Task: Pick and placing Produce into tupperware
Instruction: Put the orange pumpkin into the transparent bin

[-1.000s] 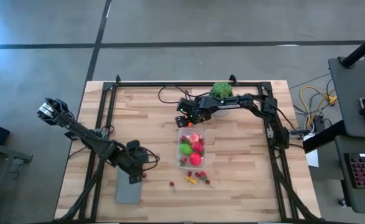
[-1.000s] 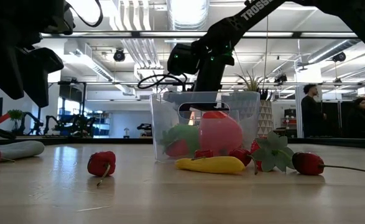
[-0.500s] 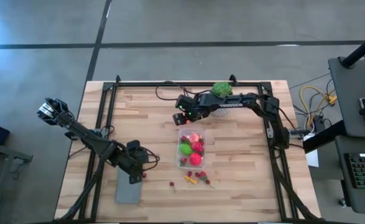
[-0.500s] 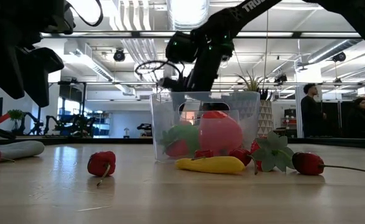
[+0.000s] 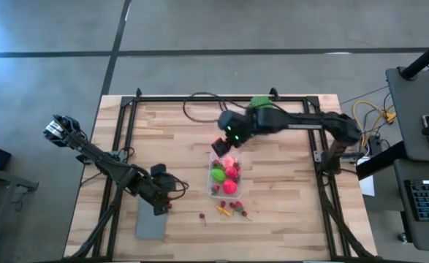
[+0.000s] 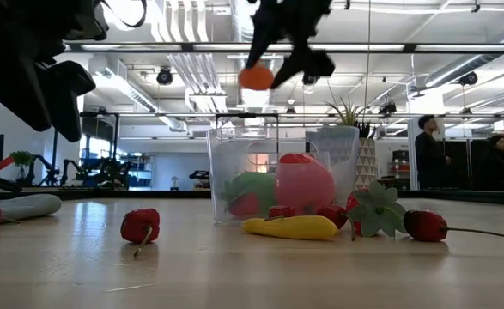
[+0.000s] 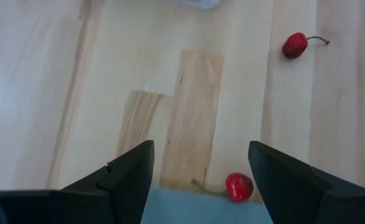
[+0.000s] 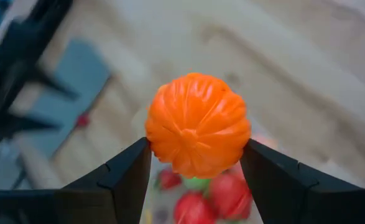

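The clear tub sits mid-table, holding red, pink and green produce. Above its far end, the right gripper clamps the orange ball (lifted clear). Left of the tub, the left gripper hovers, fingers apart, holding nothing.

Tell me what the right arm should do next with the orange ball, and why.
Probably lower it a little and release. The right tool grips the orange ball above the tub, which shows below it in the wrist view, already part full. The ball hangs well clear of the rim in the low view, so a drop could bounce out.
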### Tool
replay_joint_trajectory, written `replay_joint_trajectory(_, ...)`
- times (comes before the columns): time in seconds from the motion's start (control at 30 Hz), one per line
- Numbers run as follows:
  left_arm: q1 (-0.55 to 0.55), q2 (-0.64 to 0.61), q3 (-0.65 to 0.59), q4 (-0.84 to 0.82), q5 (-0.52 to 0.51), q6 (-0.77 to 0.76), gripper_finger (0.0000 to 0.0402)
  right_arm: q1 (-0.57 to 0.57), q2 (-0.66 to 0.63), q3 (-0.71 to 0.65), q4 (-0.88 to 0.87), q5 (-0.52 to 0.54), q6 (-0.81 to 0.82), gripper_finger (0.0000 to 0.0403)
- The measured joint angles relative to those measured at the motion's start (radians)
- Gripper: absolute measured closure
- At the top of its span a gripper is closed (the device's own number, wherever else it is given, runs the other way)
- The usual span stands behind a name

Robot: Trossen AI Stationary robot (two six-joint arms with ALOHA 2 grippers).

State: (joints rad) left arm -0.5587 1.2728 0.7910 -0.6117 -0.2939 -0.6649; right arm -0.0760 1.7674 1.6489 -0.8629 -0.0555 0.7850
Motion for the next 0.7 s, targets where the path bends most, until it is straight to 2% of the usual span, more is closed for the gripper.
replay_joint_trajectory(0.2, 0.0, 0.0, 0.0, 0.003, 0.0, 0.001, 0.0155, 0.09, -0.003, -0.029, -0.067, 0.077, 0.053, 0.017)
replay_joint_trajectory(0.43, 0.0, 0.0, 0.0, 0.007, 0.0, 0.001, 0.0155, 0.114, 0.096, -0.041, -0.091, 0.08, 0.138, 0.017)
replay_joint_trajectory(0.7, -0.003, 0.0, 0.0, 0.006, 0.005, 0.0, 0.0155, 0.126, 0.134, -0.043, -0.132, 0.134, 0.21, 0.017)
